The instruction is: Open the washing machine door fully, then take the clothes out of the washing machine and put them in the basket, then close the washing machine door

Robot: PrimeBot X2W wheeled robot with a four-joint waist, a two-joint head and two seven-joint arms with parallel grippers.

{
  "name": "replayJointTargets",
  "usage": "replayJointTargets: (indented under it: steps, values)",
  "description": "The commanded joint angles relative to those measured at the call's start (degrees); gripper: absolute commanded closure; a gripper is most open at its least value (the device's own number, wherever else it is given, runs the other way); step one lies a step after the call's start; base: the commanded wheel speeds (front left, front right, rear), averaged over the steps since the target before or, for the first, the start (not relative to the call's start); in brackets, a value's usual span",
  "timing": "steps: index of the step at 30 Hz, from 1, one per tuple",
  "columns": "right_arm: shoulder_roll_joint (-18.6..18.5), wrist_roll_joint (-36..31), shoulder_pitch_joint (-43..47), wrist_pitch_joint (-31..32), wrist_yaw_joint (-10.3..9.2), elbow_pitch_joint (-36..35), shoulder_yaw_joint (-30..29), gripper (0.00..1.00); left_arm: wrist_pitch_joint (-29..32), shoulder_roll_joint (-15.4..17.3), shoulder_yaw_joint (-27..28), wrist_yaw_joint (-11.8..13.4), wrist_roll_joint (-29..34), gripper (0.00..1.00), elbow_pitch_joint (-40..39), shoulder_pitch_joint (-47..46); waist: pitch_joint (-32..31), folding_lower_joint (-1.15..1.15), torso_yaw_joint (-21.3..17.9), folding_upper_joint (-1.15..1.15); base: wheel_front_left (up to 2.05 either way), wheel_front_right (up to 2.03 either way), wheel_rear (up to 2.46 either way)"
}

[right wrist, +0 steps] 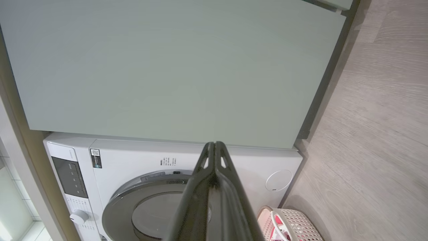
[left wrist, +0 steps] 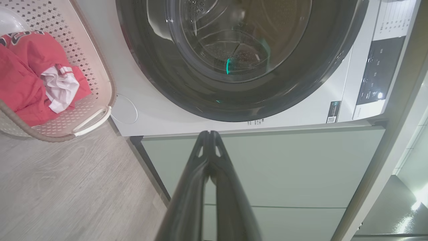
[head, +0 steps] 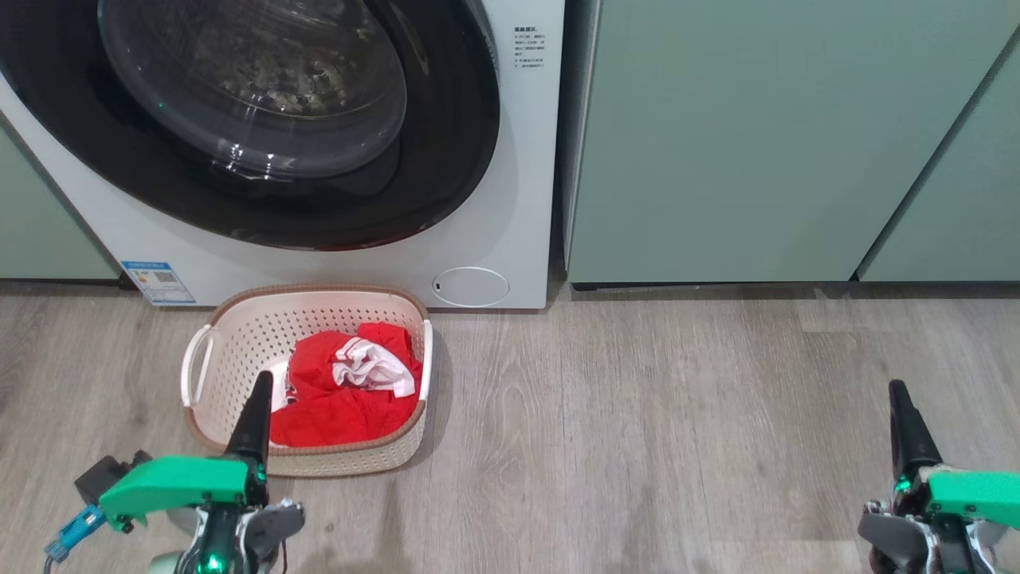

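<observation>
The washing machine door (head: 446, 159), seemingly closed flush, lies at twelve o'clock from the nearer left gripper (head: 260, 384), with the clothes (head: 343, 399) heaped in the basket (head: 239, 335) just ahead of it, while it and the right gripper (head: 899, 392), off at three o'clock, are pinched together, empty.

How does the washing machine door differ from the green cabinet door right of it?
The washing machine door is round; the cabinet door is rectangular. The washing machine door has a glossy black rim and bulging clear window; the cabinet door is flat, opaque green. Both look shut.
</observation>
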Motion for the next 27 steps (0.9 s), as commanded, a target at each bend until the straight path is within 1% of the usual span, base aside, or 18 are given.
replayJointTargets:
  steps: [1,11,27]
  values:
    - [-0.33,1.78,-2.57,0.79,-0.04,-2.31,0.68,1.0,0.48,0.16,1.89,-0.36,-1.58,1.0,-2.5,-2.25,0.03,0.0,0.01,0.0,0.0,0.0,0.0]
    - [-0.33,7.32,-2.8,2.29,-0.04,-2.83,0.37,1.0,1.97,-0.27,2.3,-0.39,-6.87,1.0,-4.09,-2.19,0.25,0.0,0.09,0.0,0.0,0.0,0.0]
    - [-0.33,7.32,-2.8,2.29,-0.04,-2.83,0.37,1.0,1.97,-0.27,2.3,-0.39,-6.87,1.0,-4.09,-2.19,0.25,0.0,0.09,0.0,0.0,0.0,0.0]
